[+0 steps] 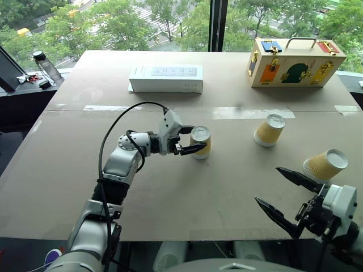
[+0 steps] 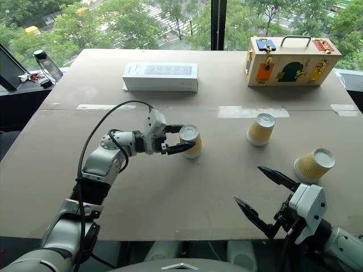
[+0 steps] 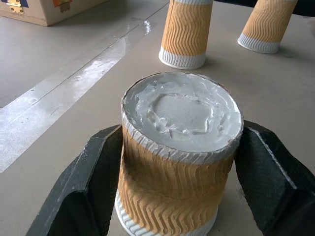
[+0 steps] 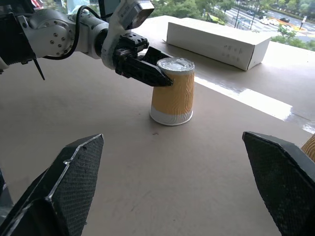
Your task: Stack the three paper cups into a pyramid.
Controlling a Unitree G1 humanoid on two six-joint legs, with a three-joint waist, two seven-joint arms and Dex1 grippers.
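At the middle of the brown table we are seeing the first of the three paper cups standing upside down, white rim on the surface, silvery base facing up. The left gripper is sitting around it, one black finger on each side. In the left wrist view the fingers are flanking the ribbed wall of this cup with slim gaps on both sides, so we are reading the claw as released, not clamping. The right wrist view is showing the same cup upright on its rim with the left gripper at its upper part.

To the robot's right and a little farther back, the second cup is standing inverted too, well apart from the first. The third cup is standing inverted near the right edge of the table, base pointing up. No cup is resting on another, so the pyramid is not yet built.

The right gripper is hanging over the near right part of the table, fingers spread wide, gripping nothing, near the third cup but apart from it.

At the far side we are noting a long white box, a wooden case with coloured latches and, off the table's far left corner, a bottle.
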